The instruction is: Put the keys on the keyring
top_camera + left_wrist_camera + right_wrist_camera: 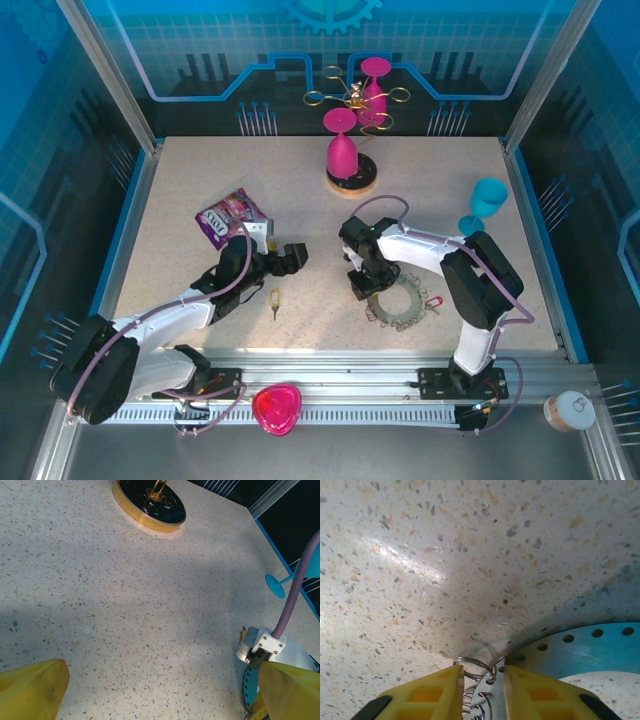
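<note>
Top view, left pincer (296,256): left of centre, well above the bench (180,180), pointing right; its spread is hard to read from here.
Top view, right pincer (360,290): just right of centre, tip down at the left rim of the keyring (412,318).
Top view, keyring: flat on the bench, lower right of centre, with small wire loops round its edge.
Top view, keys: a yellow-headed key (275,300) lies alone below the left pincer, well apart from the keyring; a red-headed key sits at the ring's right rim.
Top view, other items: purple snack packet (232,217) at upper left of the left pincer; two pink goblets hanging upside down on a gold stand with a round base (352,182) at upper centre; teal goblet (487,200) at the right.
Left wrist, left pincer (162,680): yellow fingers (35,692) in both bottom corners, spread wide, with bare bench (125,605) between them.
Left wrist, surroundings: dark stand base with a gold rim at top centre; teal goblet foot (277,585) at right; a sliver of keyring rim (248,685) at lower right.
Right wrist, right pincer (482,682): fingers (427,697) at the bottom edge with a narrow gap, straddling the keyring's rim and a wire loop (470,664); cannot tell whether they press on it.
Right wrist, keyring (570,650): lower right of the frame, a blue-tinted band with small holes, flat on the bench (445,555).
</note>
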{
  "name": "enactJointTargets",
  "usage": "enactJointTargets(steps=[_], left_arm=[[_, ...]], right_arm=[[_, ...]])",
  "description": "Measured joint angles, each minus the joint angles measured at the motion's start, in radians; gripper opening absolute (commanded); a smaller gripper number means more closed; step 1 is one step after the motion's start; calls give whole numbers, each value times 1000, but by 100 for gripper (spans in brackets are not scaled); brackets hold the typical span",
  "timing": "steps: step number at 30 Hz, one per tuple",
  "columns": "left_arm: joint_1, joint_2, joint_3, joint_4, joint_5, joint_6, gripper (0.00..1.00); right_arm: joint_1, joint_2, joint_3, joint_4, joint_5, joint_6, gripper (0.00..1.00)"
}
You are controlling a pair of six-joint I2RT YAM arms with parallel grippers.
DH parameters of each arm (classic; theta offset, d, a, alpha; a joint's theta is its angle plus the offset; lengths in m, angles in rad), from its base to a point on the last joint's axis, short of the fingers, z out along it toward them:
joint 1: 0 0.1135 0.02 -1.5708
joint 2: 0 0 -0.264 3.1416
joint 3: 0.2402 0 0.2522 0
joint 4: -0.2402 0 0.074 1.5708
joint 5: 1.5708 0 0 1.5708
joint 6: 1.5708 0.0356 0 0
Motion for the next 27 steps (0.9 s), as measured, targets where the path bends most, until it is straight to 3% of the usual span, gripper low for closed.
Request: enactJointTargets(steps=[19,27], left_arm=[[0,-31,0,-29,-11,2,97],[0,-32,0,-31,-11,2,97]], right_arm=[[35,44,31,-35,18,-35,29],[35,44,43,-49,35,-48,34]])
